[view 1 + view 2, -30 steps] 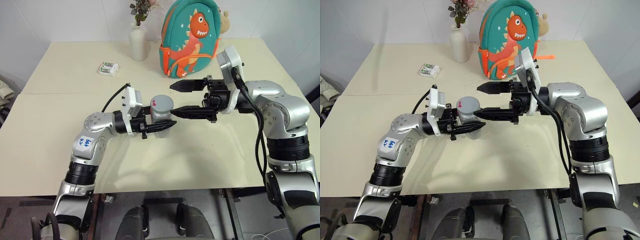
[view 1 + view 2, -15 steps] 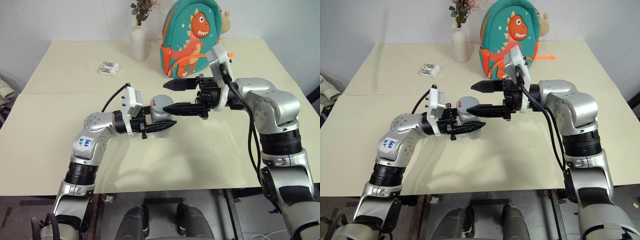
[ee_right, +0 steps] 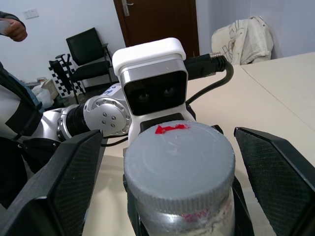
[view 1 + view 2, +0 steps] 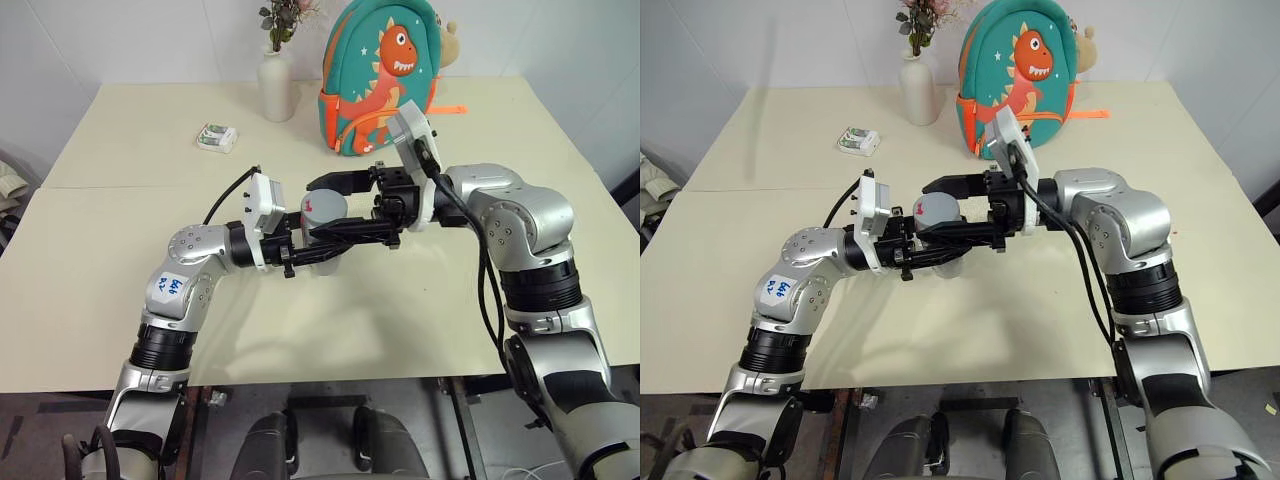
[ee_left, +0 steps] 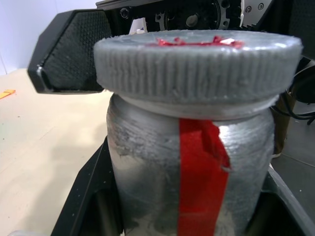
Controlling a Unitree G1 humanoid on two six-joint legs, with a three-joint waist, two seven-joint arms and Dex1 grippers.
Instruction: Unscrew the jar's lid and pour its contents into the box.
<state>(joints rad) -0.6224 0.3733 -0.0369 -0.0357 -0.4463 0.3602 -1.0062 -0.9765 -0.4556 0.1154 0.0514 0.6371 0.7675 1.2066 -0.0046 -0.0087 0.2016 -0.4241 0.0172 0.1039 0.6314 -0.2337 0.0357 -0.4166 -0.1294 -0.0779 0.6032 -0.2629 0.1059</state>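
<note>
Now the right end effector [image 4: 335, 207] stands open, one finger on each side of the lid [image 3: 178, 163], apparently not yet gripping. The left end effector [image 4: 318, 249] is clamped on the jar [image 5: 189, 167], held above the bench [image 4: 130, 150]. Centring on the ribbed rim before closing should prevent slipping. Jar: dull silvery cylinder, red tape strip.

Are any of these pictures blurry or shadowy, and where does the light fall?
Left wrist view: the jar and lid look sharp, the red tape shiny. Right wrist view: the lid is crisp, the room behind softer. Left eye view: even light, with soft arm shadows on the table.
</note>
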